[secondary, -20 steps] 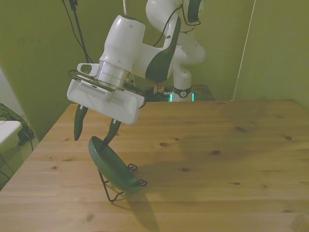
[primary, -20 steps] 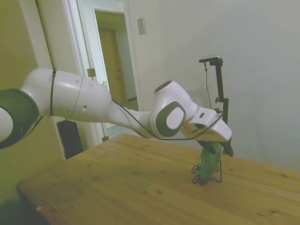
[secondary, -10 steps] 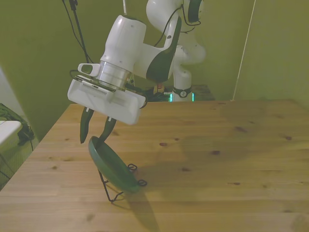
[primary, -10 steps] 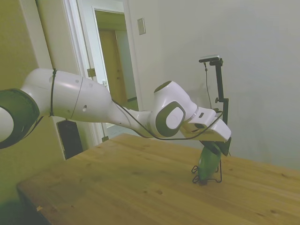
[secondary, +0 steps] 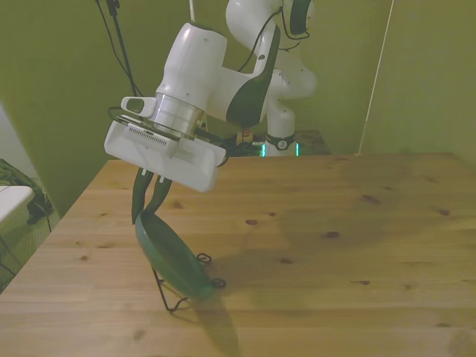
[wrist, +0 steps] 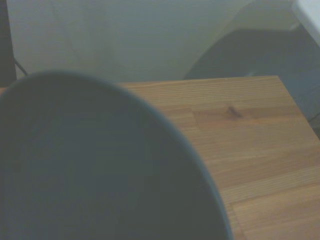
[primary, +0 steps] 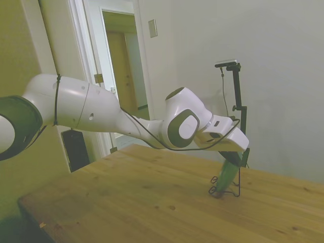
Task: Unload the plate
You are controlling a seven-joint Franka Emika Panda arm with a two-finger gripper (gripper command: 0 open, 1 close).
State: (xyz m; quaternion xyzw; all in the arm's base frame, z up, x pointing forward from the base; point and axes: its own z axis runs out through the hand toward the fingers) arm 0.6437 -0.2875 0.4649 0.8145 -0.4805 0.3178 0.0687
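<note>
The green plate stands tilted on edge in a thin black wire rack near the front view's left side of the table. In the side view the plate leans in the rack under the arm's hand. My gripper is at the plate's top rim, its two dark fingers drawn together on that rim. The wrist view's lower left is filled by the plate's blurred face from very close.
The wooden table stretches to the front view's right of the rack. Its left edge runs close beside the rack. A doorway and wall lie behind the table in the side view.
The fingers were spread wide over the plate's rim a second ago and have closed together onto it. In the side view the plate now leans more steeply.
</note>
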